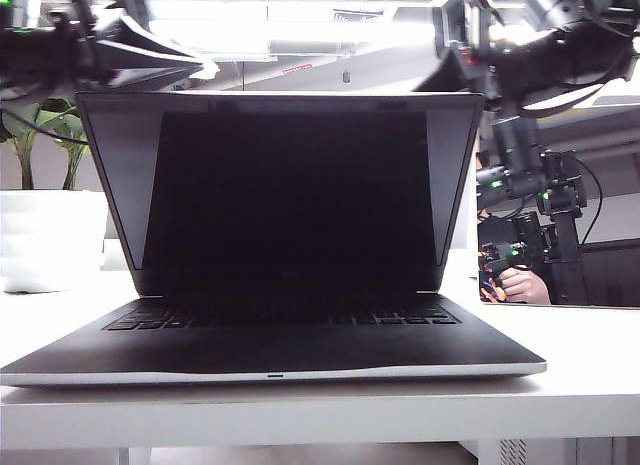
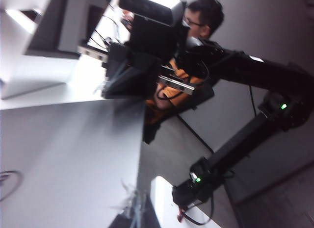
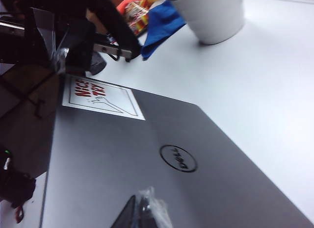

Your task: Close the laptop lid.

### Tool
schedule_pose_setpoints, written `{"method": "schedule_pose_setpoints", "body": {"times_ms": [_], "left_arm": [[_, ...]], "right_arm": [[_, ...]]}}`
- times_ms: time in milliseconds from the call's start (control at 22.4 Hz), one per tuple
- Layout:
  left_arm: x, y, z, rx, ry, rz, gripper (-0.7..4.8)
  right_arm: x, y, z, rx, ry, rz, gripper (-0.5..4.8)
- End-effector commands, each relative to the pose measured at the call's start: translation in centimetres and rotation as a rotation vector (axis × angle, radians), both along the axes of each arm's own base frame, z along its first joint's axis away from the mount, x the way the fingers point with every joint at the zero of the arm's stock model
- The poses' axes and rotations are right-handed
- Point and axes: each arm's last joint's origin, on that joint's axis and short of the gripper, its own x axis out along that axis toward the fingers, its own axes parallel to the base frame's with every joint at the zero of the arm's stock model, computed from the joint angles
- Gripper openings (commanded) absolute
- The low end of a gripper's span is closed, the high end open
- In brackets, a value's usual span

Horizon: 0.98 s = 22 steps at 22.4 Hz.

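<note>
At the table's front edge, the laptop stands open, both arms raised behind its top.

On the left, a white pot (image 1: 45,240) with a plant sits near the table's back edge; the left end effector (image 2: 132,211) hovers just behind the laptop lid (image 1: 285,190) at its upper left corner, and its fingers are closed on nothing. The lid stands upright, black screen facing forward. On the right, the right end effector (image 3: 142,211) hangs near the lid's silver back (image 3: 147,159), its fingers likewise closed. Pushing evenly along the top edge, both sides together, should fold it down without twisting.
</note>
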Motion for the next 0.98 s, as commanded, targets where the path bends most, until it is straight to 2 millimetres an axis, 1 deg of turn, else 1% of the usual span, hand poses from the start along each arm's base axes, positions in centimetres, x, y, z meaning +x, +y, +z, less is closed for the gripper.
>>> {"method": "schedule_pose_setpoints", "body": {"times_ms": [45,223,357,491,580,669,803,937,981], "left_arm": [[-0.2,-0.7,-0.2,0.002,0.027,-0.027,-0.05],[-0.3,-0.6,-0.7,0.005,0.11,-0.051,-0.05],[-0.4,-0.6,-1.1,0.007,0.123,-0.047,-0.05],[-0.7,-0.5,-2.1,0.012,0.178,-0.051,-0.05],[-1.1,-0.5,-2.8,0.018,0.177,-0.043,-0.05],[-1.5,-0.5,-3.7,0.051,0.195,-0.001,-0.05],[-2.3,-0.4,-4.6,0.073,0.205,0.003,-0.05],[-3.4,-0.3,-5.8,0.171,0.213,0.046,-0.05],[-3.9,-0.2,-6.3,0.227,0.22,0.059,-0.05]], "right_arm": [[-0.4,0.1,-0.2,-0.006,0.054,0.009,-0.01],[-0.5,0.0,-0.4,-0.015,0.074,0.003,-0.01],[-0.7,0.4,-0.6,-0.026,0.099,0.007,-0.01],[-1.0,0.4,-0.9,-0.039,0.148,0.009,-0.01],[-1.1,0.3,-1.0,-0.043,0.16,0.01,-0.01],[-1.2,0.3,-1.1,-0.052,0.171,0.014,-0.01],[-1.4,0.3,-1.3,-0.059,0.19,0.017,-0.01],[-1.7,0.2,-1.6,-0.075,0.205,0.03,-0.01],[-2.1,0.5,-1.9,-0.105,0.21,0.037,-0.01]]}}
